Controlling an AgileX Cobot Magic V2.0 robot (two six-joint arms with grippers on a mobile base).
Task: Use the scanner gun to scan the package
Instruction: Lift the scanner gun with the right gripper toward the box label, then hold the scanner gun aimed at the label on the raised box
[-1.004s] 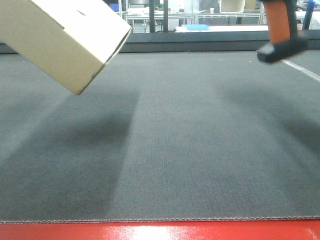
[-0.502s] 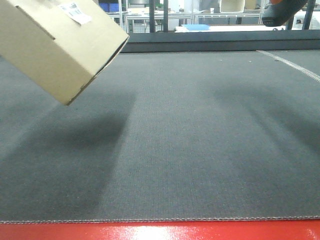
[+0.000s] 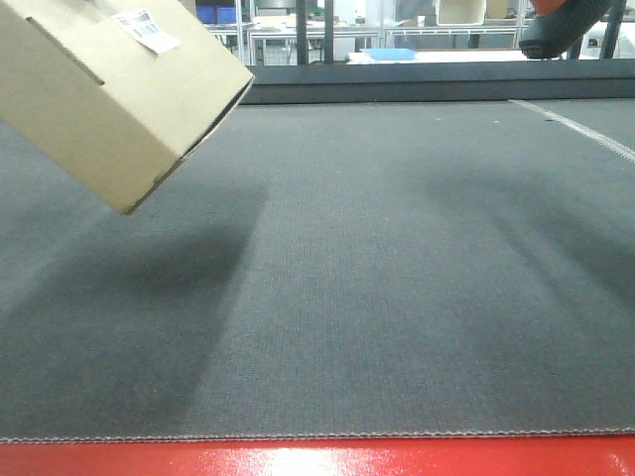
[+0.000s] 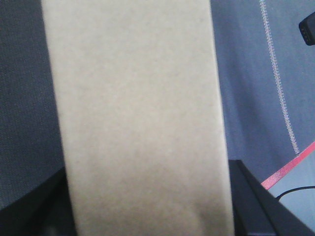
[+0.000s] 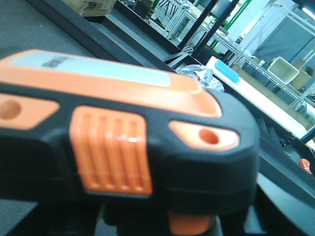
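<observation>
- The package [image 3: 109,99] is a plain tan box of matte cardboard with sharp edges. It hangs tilted in the air at about 10 o'clock in the front view, one corner pointing down, clear of the surface.
- A small white barcode label [image 3: 145,30] sits on its upper face, toward 12 o'clock on the box. An open seam shows along the end face.
- In the left wrist view the cardboard fills the middle as a smooth, slightly grainy panel. The left gripper [image 4: 147,191] is clamped on the package, with dark fingers [image 4: 248,196] pressing at 4 and 8 o'clock.
- The scanner gun [image 5: 128,142] is hard plastic: a black rounded body, an orange top stripe, and a ribbed orange panel.
- In the front view only its black base with a bit of orange handle shows at 1 o'clock, raised, well apart from the package.
- The right gripper [image 5: 133,221] carries the scanner gun; its fingers are only a dark blur at 6 o'clock.
- The mat [image 3: 397,278] is dark grey with a fine woven texture, and a glossy red strip [image 3: 317,458] borders it at 6 o'clock.
</observation>
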